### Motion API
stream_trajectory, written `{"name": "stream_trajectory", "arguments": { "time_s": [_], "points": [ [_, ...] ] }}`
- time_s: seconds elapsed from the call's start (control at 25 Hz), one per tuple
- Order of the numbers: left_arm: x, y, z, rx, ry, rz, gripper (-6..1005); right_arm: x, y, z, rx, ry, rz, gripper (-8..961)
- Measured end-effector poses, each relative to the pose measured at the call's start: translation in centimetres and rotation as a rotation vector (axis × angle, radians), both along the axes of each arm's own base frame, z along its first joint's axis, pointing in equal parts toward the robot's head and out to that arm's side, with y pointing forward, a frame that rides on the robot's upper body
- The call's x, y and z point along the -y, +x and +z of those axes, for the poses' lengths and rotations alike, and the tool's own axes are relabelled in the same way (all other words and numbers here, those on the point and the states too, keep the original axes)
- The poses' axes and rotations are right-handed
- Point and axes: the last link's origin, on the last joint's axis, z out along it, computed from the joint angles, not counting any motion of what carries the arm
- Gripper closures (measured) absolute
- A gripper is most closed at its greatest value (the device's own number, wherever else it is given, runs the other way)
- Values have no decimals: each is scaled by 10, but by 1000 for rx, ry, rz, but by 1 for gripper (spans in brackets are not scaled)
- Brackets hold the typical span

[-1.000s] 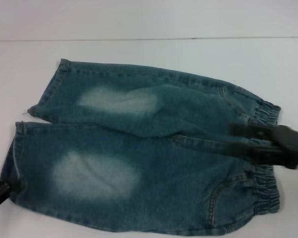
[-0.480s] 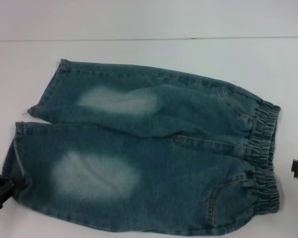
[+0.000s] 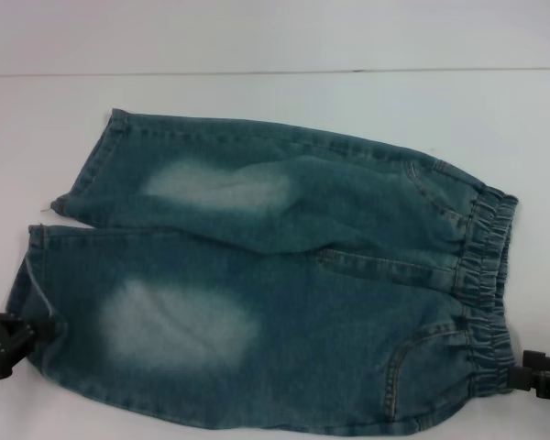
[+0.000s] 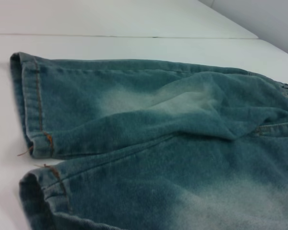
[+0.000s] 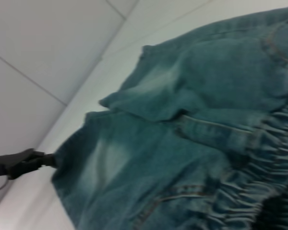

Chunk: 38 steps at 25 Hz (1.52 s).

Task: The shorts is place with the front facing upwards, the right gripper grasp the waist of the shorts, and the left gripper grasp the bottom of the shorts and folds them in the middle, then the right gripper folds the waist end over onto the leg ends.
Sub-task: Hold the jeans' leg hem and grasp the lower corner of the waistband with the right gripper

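Blue-green denim shorts (image 3: pixel 266 284) with pale thigh patches lie flat on the white table (image 3: pixel 275 101), front up, gathered elastic waist (image 3: pixel 486 293) toward the robot's right. Black left gripper (image 3: pixel 23 332) sits at the near leg's hem (image 3: pixel 27 275), seemingly pinching it (grip unconfirmed). Black right gripper (image 3: pixel 524 379) touches the waist's near corner; can't tell if clamped.

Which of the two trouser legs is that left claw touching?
The near leg, with the bigger pale patch. The left gripper meets its hem; the far leg lies untouched.
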Motion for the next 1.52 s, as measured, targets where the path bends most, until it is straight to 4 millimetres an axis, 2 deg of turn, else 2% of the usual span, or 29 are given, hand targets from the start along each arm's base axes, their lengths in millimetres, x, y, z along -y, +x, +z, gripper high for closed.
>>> {"name": "stream_trajectory", "arguments": {
  "time_s": [0.2,0.84,1.16,1.52],
  "points": [
    [-2,2,-1,-1,-5,-7,998,-4,3,-1,23,14,-15,87],
    [-5,4,-2,4,-10,-14,999,-14,-12,-16,14,-73,21,138],
    [-6,5,-2,8,-7,-20,999,-14,-13,-10,17,-67,60,163],
    [-4,7,-2,25,-11,-27,998,-22,-16,-19,43,-91,58,481]
  ]
}}
